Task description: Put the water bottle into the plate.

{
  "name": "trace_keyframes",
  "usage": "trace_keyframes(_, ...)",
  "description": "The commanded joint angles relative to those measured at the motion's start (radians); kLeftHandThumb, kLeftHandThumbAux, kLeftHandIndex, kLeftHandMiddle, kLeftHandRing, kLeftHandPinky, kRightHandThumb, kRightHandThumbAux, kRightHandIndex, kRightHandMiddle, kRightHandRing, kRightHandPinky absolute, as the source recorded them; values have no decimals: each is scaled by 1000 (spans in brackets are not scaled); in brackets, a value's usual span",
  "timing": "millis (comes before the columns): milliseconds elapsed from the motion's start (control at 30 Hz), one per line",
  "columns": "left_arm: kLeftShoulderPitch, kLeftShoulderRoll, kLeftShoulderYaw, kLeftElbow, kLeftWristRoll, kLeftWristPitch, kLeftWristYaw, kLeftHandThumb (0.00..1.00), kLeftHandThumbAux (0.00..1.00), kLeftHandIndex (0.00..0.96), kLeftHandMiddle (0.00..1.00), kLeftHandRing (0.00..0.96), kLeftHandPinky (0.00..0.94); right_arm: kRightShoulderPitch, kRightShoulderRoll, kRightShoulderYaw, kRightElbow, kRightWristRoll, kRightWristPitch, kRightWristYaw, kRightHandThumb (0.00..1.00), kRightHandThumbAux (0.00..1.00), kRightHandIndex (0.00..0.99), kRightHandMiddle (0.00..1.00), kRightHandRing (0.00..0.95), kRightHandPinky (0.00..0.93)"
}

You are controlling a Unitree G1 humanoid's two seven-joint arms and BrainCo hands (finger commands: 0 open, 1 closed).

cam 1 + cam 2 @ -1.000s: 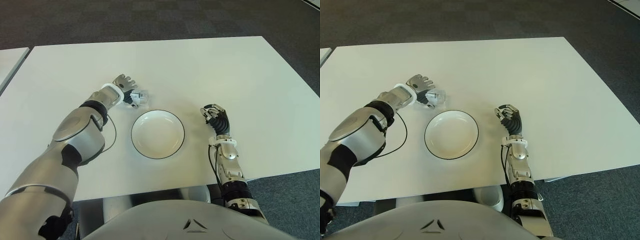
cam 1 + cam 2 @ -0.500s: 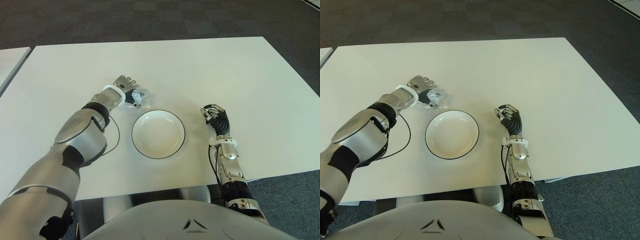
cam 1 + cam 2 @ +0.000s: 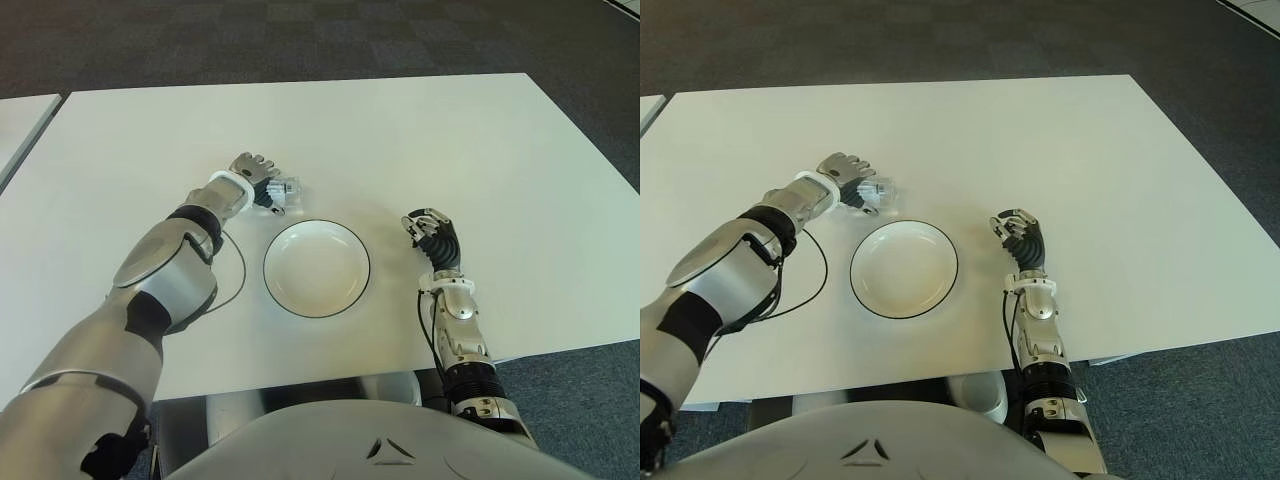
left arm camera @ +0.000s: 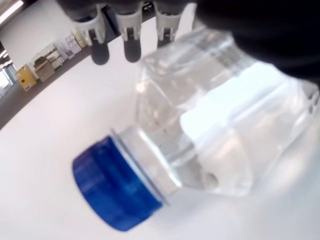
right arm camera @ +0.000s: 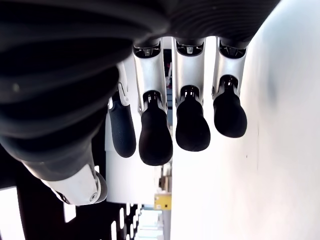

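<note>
Your left robot hand (image 3: 255, 172) is open around the water bottle (image 4: 200, 135), lying on its side, blue cap (image 4: 112, 192) toward the plate (image 3: 316, 268); right robot hand (image 3: 430, 232) curled, holding nothing

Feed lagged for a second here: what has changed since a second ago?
Very little. The left hand, open around the water bottle beyond the plate, edged slightly to the right, taking the bottle with it. Nothing was released. Plate and right hand, curled on the plate's right, stayed put.
</note>
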Motion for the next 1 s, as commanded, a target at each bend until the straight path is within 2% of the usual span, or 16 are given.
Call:
trace_keyframes(33,44,-15,16,12,-14,-1,-53,594,327,0,9,47,120,12,6,-4,3,5,10,-1,701,730,439,764,749,723)
trace_keyframes(67,44,-15,19,12,-16,1,-57,612,342,6,39,106,207,12,6,-5,3,5,10,-1,701,730,439,764,749,724)
trace_keyframes(100,44,-15,21,12,-18,3,-61,619,348,9,50,127,238,12,6,-5,3,5,10,-1,701,730,439,764,749,724)
trace_keyframes(133,46,-15,36,12,-31,9,-72,639,361,28,82,181,308,11,6,-5,4,4,10,-1,701,730,439,764,749,725)
trace_keyframes(200,49,-16,55,12,-46,16,-86,700,387,197,225,301,377,10,6,-5,5,4,9,0,701,731,439,766,751,725)
trace_keyframes(233,50,-16,65,12,-54,19,-91,709,390,220,245,318,387,10,6,-5,6,3,8,0,701,731,439,767,751,725)
trace_keyframes(267,51,-15,69,12,-58,20,-94,730,399,298,322,375,421,10,5,-6,6,4,8,1,701,731,439,767,752,724)
trace_keyframes(300,52,-15,78,11,-66,23,-100,738,401,326,349,396,433,9,6,-6,7,4,7,1,701,731,439,767,752,723)
trace_keyframes(367,52,-14,92,11,-77,28,-108,773,418,410,477,501,502,8,5,-7,8,5,6,2,701,731,439,768,752,722)
trace_keyframes(467,53,-13,109,9,-94,34,-118,821,583,405,498,586,575,7,5,-8,11,6,5,4,701,731,439,768,753,723)
trace_keyframes(567,55,-17,136,9,-119,50,-136,839,637,403,522,665,653,6,5,-9,11,7,6,6,700,731,439,768,753,723)
trace_keyframes(767,55,-21,185,6,-165,79,-173,851,661,405,538,732,738,4,3,-11,14,6,7,9,700,732,439,768,753,722)
trace_keyframes(1000,55,-28,234,2,-206,104,-203,855,664,406,547,768,785,1,-1,-13,18,6,4,13,700,731,439,770,754,725)
